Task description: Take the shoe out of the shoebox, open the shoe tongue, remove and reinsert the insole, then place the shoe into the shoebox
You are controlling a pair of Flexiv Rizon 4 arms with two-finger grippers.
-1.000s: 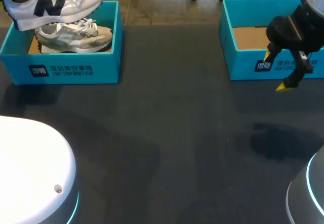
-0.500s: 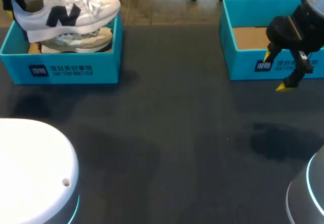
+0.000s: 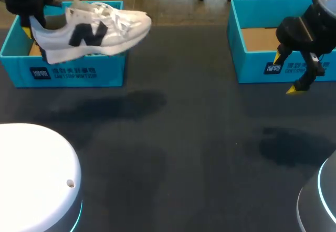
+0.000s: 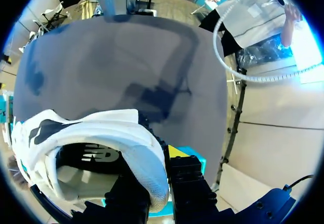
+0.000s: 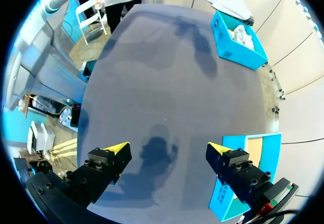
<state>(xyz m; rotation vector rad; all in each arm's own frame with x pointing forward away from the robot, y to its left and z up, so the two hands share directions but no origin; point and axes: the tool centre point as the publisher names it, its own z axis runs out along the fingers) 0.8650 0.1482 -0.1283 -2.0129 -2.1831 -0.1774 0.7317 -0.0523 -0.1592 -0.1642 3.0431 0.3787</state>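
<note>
Two blue shoeboxes sit on the dark table (image 3: 184, 137), both along the far edge. The left shoebox (image 3: 79, 73) is at far left and the right shoebox (image 3: 252, 66) is at far right, well apart.

The white shoe (image 3: 94, 30) is up in the air, not resting on anything. It hangs over the near wall of the left shoebox, heel to the left, with the toe pointing right and poking out past the box's right wall. It sits at a slant, and I can't tell if the toe is higher or just farther back. There's a dark mark on its side and white laces on top. Its shadow (image 3: 115, 106) lands on the table just on the near side of the box.

The left gripper (image 3: 30, 26) has the shoe by the heel. The left wrist view shows this best: the two black fingers are pinched in on the back of the heel, one on each side, with a yellow tip peeking out beside it. So there's only a narrow gap, with just the heel wall in it.

The right gripper (image 3: 286, 73) has nothing in it. It hovers off the table in front of the near wall of the right shoebox, fingers spread wide and yellow tips pointing down. From its own wrist view there's only bare table between the fingers. The right shoebox is just beside one finger and shows a plain cardboard floor. Far across the table, that view also catches the left shoebox (image 5: 235, 54) with something white inside, too small to tell what.
</note>
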